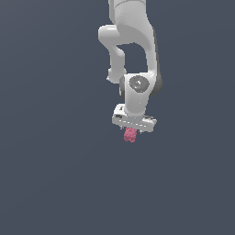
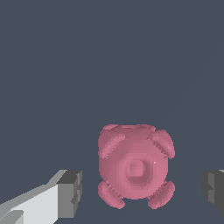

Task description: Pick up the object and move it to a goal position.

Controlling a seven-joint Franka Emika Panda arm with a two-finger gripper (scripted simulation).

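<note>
We see the object (image 1: 130,134), a small pinkish-red lump with bumps on it, a bit like a raspberry. In the exterior view it sits right under the white gripper (image 1: 131,133), and only its lower part peeks out below the gripper's flat bar. In the wrist view the object (image 2: 134,171) looks big and round, with a ring-shaped dent in its middle and four fat bumps around it. It lies between the two jaws. The jaws are spread apart, and we see a clear gap of grey on each side of the lump, so they are not pinching it. One dark finger pad (image 2: 70,193) is on one side, on the end of a pale finger, and the other dark pad (image 2: 213,189) shows only a little at the picture's edge. The lump is much narrower than the gripper. Above the gripper we see the white arm (image 1: 133,41) bending down from the top of the exterior view. All around is a plain dark grey-blue ground (image 1: 46,160) with no edges or corners that we can see.
</note>
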